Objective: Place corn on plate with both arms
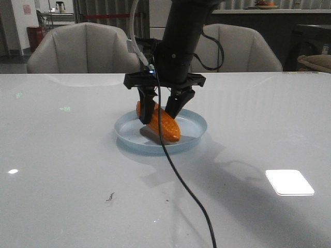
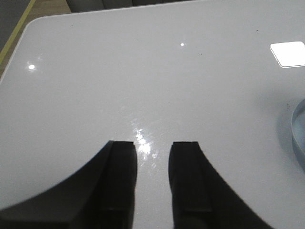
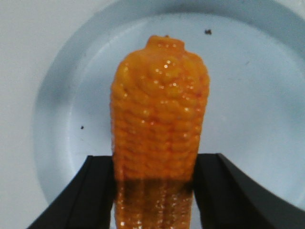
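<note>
The right gripper (image 1: pixel 163 109) has its fingers clamped around the corn (image 1: pixel 159 122) over the plate (image 1: pixel 192 135); release gently (left gripper (image 2: pixel 153 176) parted, empty).

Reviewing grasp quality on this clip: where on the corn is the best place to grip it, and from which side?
Across the middle, coming from above, as the right gripper does here. The corn lies on its side in the plate, so its rounded flanks face outward for the fingers, and its body there looks narrower than the open jaws. The tapered tip would likely slip.
</note>
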Action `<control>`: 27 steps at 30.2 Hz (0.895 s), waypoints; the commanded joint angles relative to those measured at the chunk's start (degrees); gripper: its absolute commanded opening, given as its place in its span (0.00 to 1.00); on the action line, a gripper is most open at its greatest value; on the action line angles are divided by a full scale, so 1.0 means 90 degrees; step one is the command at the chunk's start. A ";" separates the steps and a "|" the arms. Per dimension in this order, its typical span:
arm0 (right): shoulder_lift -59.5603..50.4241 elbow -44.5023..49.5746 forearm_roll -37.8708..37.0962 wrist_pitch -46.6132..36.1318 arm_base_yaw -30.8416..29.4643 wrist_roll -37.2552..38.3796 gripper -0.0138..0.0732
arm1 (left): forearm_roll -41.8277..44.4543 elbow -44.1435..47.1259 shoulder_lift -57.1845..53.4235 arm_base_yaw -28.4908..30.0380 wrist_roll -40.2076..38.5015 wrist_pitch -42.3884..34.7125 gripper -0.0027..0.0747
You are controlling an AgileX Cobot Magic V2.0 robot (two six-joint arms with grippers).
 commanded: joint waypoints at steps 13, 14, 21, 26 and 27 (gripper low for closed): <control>-0.0403 -0.0355 0.0053 -0.0158 -0.0020 -0.0068 0.82 | -0.0114 -0.0178 -0.0134 0.0009 -0.0007 -0.0497 0.38; -0.0403 -0.0437 0.0053 -0.0076 -0.0029 -0.0068 0.82 | -0.0114 -0.0178 -0.0134 0.0009 -0.0007 -0.0497 0.38; -0.0563 -0.1411 0.0053 0.0436 -0.0215 0.0076 0.82 | -0.0114 -0.0178 -0.0134 0.0009 -0.0007 -0.0497 0.38; -0.1009 -0.1929 0.0053 0.0693 -0.0448 0.0178 0.82 | -0.0114 -0.0178 -0.0134 0.0009 -0.0007 -0.0497 0.38; -0.1115 -0.2001 0.0053 0.0745 -0.0494 0.0178 0.82 | -0.0114 -0.0178 -0.0134 0.0009 -0.0007 -0.0497 0.38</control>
